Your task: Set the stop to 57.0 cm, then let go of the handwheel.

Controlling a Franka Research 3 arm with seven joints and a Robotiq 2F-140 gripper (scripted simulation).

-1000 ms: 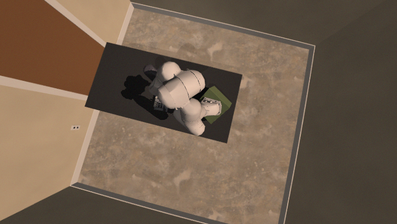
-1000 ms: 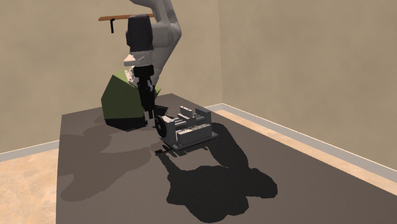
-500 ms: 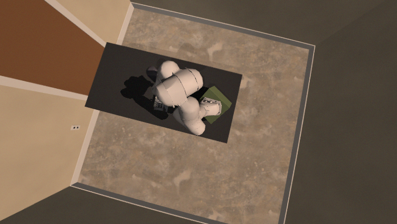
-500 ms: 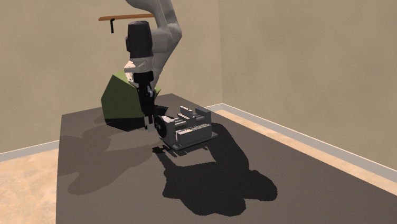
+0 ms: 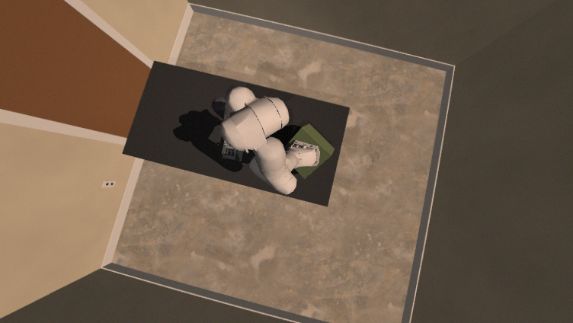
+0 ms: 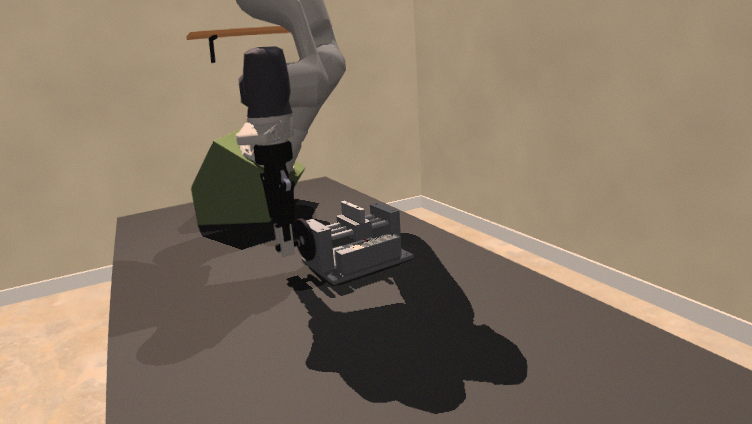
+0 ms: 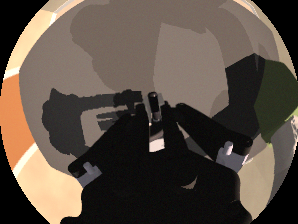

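setting the stop (image 6: 352, 211) appears in hand, the gripper (image 6: 284, 243) (image 7: 154, 101) closed on the crank handle (image 6: 278, 248) (image 7: 153, 101); next requires cranking the handwheel (image 6: 307, 239) to 57.0 cm before release.

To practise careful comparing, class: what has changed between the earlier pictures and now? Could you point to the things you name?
The gripper (image 6: 284, 249) (image 7: 154, 101) has moved down beside the handwheel (image 6: 309, 239), and the arm (image 5: 257, 124) (image 6: 313, 73) has shifted with it. No taking hold or letting go can be made out. The metal fixture (image 5: 232, 152) (image 6: 368, 251) and the green block (image 5: 321, 141) (image 6: 231, 184) stayed put.
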